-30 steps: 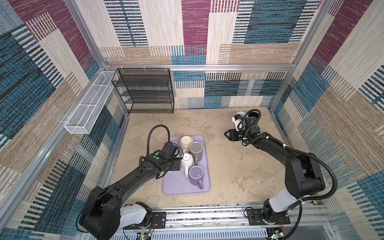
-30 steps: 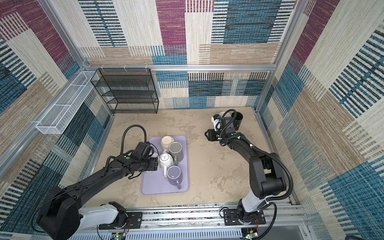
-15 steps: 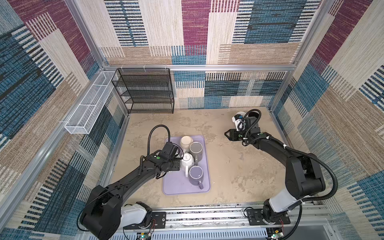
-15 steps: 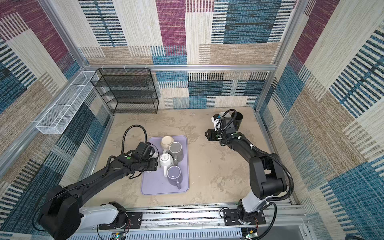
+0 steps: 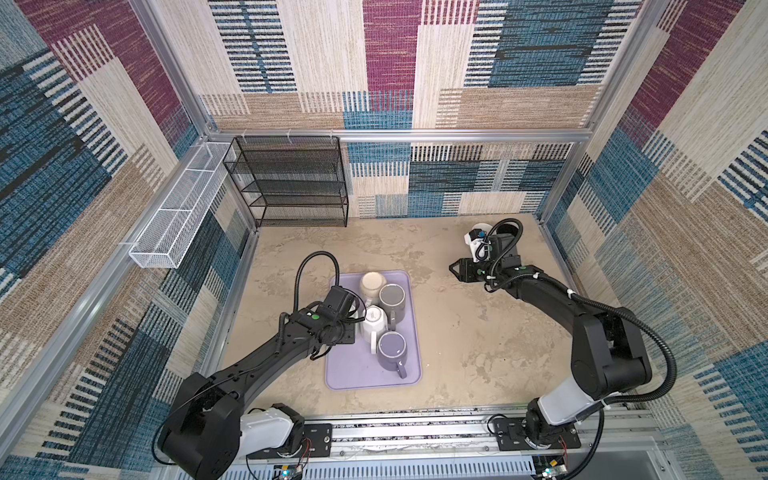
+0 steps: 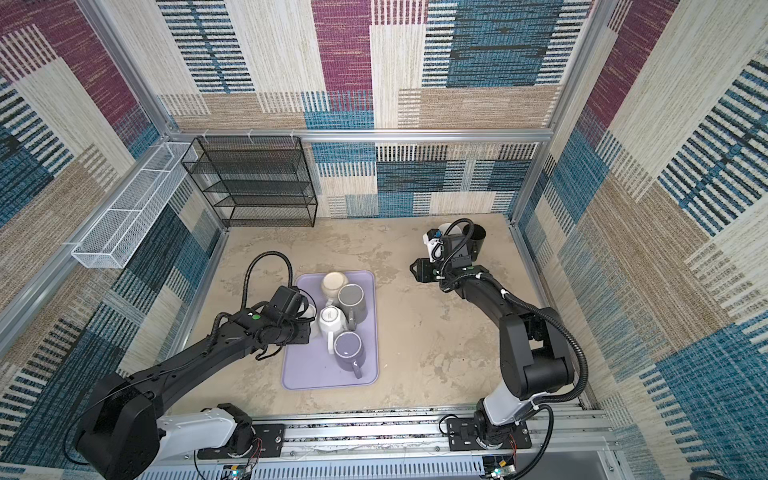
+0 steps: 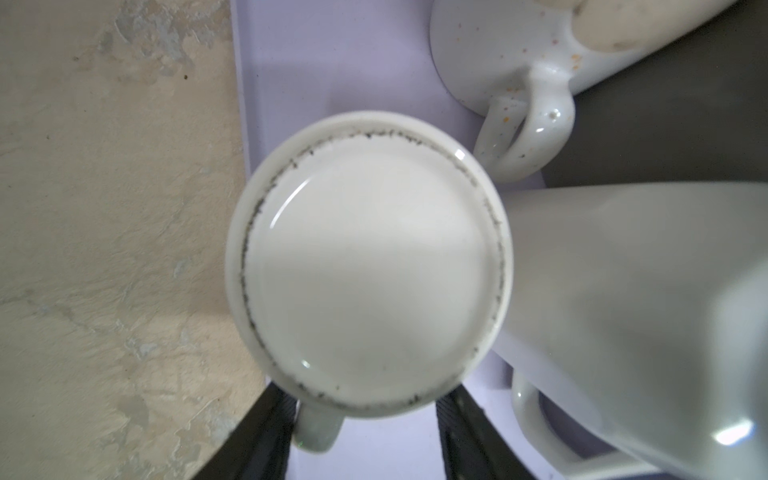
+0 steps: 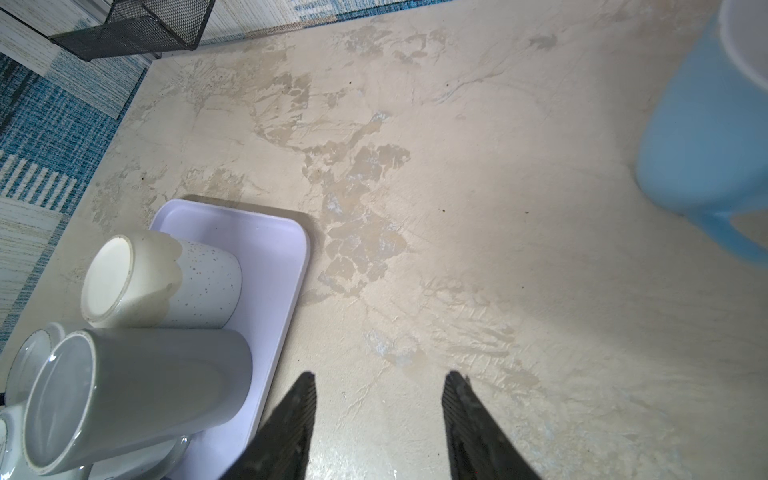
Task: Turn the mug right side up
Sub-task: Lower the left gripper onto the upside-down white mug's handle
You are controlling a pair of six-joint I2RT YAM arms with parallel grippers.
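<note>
A white mug stands upside down at the left edge of the lilac tray, its flat base facing my left wrist camera. My left gripper is lowered over it. One dark finger runs down beside the mug's handle and the other runs down on the far side of the handle. The fingertips are hidden behind the mug, so contact cannot be made out. In both top views the left gripper covers most of that mug. My right gripper hovers open and empty over bare table.
The tray also holds a speckled cream mug, a grey mug, a white mug and a purple-grey mug, all packed close together. A blue mug and a black cup stand at the back right. A black mesh rack stands at the back left.
The left gripper's jaws have drawn closer together around the upside-down white mug. Neither arm has visibly shifted, and the right gripper is unchanged.
</note>
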